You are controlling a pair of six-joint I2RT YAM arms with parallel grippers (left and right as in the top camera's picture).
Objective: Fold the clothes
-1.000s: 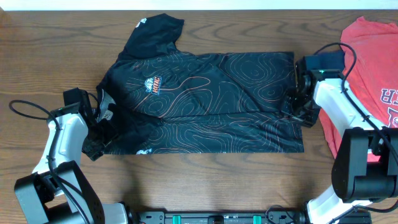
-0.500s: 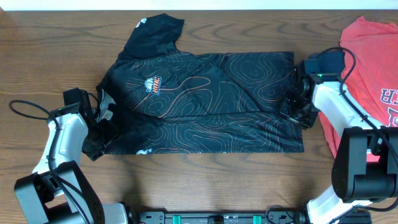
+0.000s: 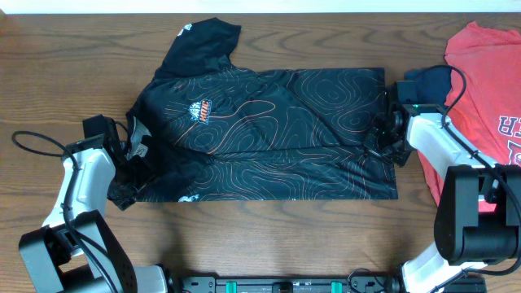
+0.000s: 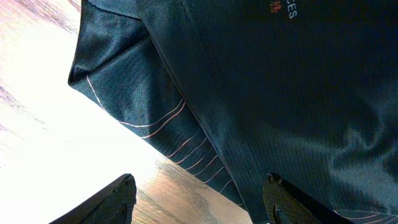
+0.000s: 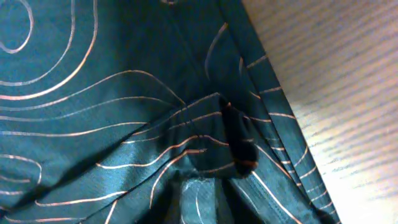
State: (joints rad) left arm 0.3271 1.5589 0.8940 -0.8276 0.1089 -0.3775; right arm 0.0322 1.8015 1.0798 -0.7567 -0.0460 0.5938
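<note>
Right wrist view: the right end effector (image 5: 231, 152) clamps a bunched fold of the black shirt (image 5: 93, 93) at its hem, one finger hidden in cloth. The left end effector (image 4: 199, 202), fingertips cut off, gapes empty over the shirt's opposite end, which lies on the desk (image 3: 285, 236).

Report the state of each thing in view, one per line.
black shirt: spread flat on the table, near side folded over, right edge puckered.
red shirt: lying flat, partly out of view.
left gripper: open, low over the black shirt's sleeve edge.
right gripper: shut on the black shirt's right edge.
</note>
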